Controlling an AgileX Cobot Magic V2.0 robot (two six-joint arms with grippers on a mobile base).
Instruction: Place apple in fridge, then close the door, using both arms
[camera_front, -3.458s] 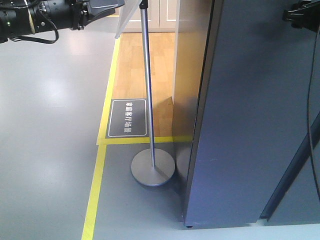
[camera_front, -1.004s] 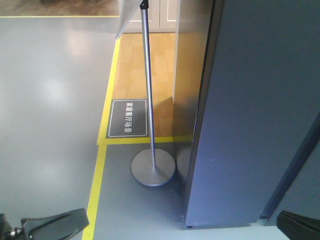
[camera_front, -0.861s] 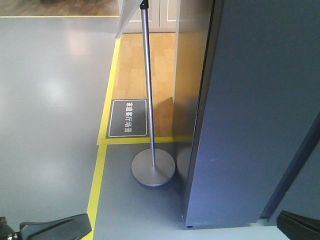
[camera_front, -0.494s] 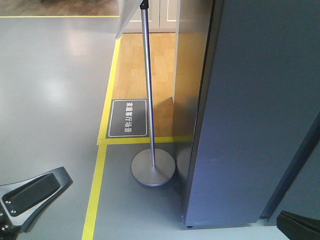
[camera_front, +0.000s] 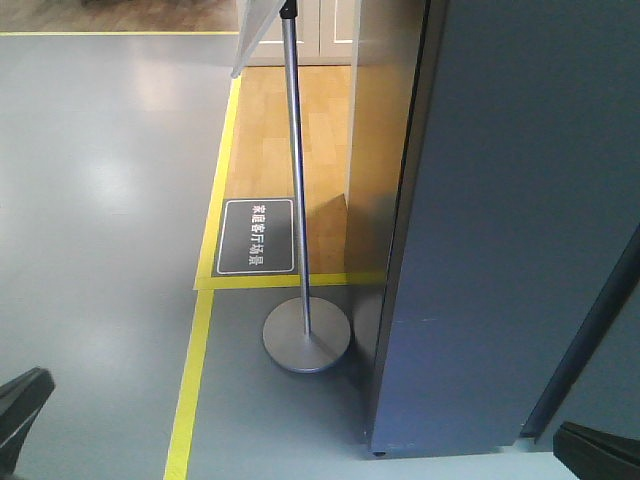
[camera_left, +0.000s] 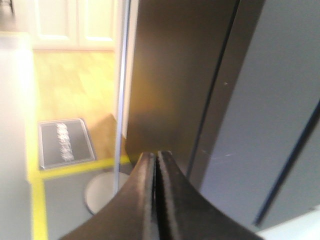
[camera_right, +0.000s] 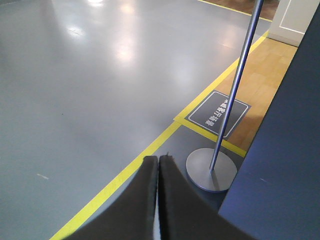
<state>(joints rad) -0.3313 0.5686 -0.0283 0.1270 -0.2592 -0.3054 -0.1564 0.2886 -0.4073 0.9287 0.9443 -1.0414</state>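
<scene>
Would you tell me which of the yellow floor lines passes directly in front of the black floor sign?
The horizontal yellow line bordering the wooden floor does; it runs along the black floor sign, whereas the other line runs toward the camera.

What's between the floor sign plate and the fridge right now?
In the front view, the stand's pole and round base sit between the floor sign and the fridge, over wood flooring and yellow tape.

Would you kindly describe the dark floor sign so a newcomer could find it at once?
Start at the tall grey fridge and look left, past the metal stand pole. The floor sign lies flat on the wooden floor, in the yellow tape's corner. Only it is dark with white lettering.
</scene>
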